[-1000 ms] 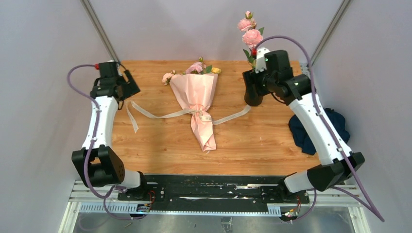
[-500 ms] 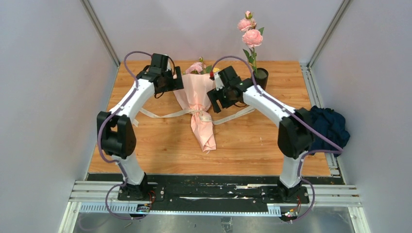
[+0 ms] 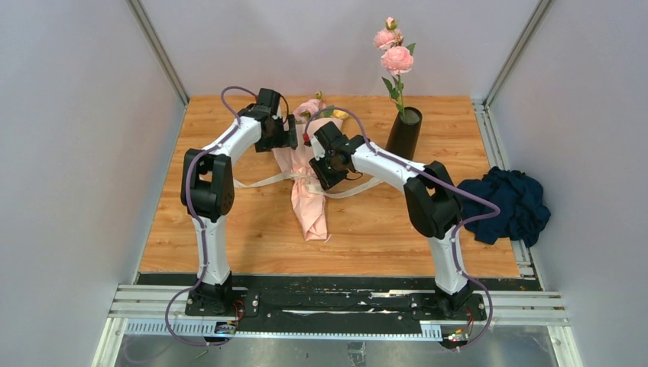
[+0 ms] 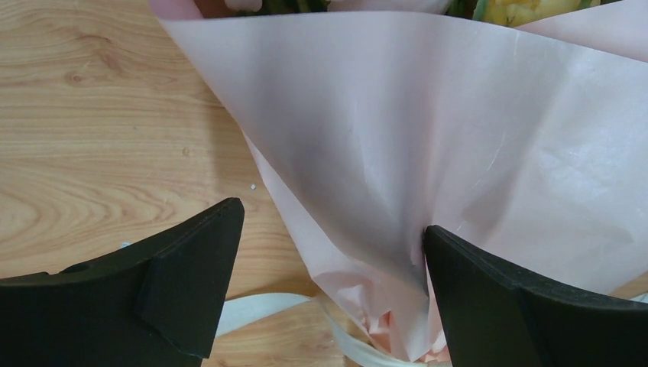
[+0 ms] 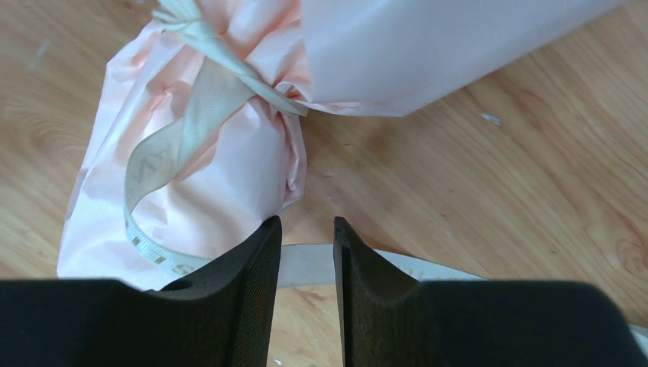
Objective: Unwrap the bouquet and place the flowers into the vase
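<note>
The bouquet (image 3: pixel 309 195) lies mid-table in pale pink paper (image 4: pixel 428 130). Its cream ribbon (image 5: pixel 205 92) is tied round the neck. Small pink and yellow flowers (image 3: pixel 315 108) poke out at the far end, and a yellow bloom (image 4: pixel 527 9) shows in the left wrist view. My left gripper (image 3: pixel 296 136) (image 4: pixel 330 222) is wide open and straddles the paper cone's left edge just above the knot. My right gripper (image 3: pixel 325 177) (image 5: pixel 306 223) hangs low beside the knot. Its jaws stand a narrow gap apart, and a ribbon tail lies across that gap below them. The black vase (image 3: pixel 403 134) stands at the back right.
A stem with two big pink roses (image 3: pixel 396 55) stands in the vase. A crumpled dark blue cloth (image 3: pixel 508 202) lies at the table's right edge. Ribbon tails (image 3: pixel 256 181) trail across the wooden table (image 3: pixel 229 229) on both sides of the bouquet.
Both arms have swung in from the table's sides to the bouquet's neck. The right jaws have narrowed. The bouquet's lower tip has shifted slightly left.
</note>
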Robot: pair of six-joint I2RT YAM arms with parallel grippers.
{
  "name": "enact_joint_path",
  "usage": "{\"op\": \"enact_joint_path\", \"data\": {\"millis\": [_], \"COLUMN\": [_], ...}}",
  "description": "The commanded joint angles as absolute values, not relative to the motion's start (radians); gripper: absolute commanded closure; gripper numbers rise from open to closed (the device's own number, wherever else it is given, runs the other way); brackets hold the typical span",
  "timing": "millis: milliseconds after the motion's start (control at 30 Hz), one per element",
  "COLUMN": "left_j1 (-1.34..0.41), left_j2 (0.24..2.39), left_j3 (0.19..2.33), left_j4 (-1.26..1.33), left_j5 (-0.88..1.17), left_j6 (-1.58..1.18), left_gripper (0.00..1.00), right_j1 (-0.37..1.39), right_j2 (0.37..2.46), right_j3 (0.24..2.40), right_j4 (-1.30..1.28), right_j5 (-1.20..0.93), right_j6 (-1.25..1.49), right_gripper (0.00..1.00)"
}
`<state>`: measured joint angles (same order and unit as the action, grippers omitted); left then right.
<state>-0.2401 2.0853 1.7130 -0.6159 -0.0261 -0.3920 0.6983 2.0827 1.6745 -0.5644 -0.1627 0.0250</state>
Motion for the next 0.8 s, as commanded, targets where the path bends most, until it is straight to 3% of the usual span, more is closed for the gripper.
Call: {"op": "enact_joint_path", "data": {"millis": [0,367,767], "left_j1": [-0.246,-0.245,-0.245], "left_j2": [2.091,2.038,1.991], "left_j3": [1.744,1.709,1.631], "left_j4": [-0.652,-0.659,-0.666], "left_j5": [-0.055,-0.031,-0.042], "left_j6": [-0.348,-0.344,-0.339], "left_gripper": [0.00,0.00,0.00], "right_j1": [0.745,0.767,0.766], "right_j2": [2.107,2.016,2.219], "right_j3": [1.724,1.782,2.000], "right_j4": [-0.570,-0.591,-0.633], "right_j5": [-0.218,-0.155,-0.219], "right_j6": [0.063,0.036,0.005], "right_gripper": [0.65,0.64,0.58]}}
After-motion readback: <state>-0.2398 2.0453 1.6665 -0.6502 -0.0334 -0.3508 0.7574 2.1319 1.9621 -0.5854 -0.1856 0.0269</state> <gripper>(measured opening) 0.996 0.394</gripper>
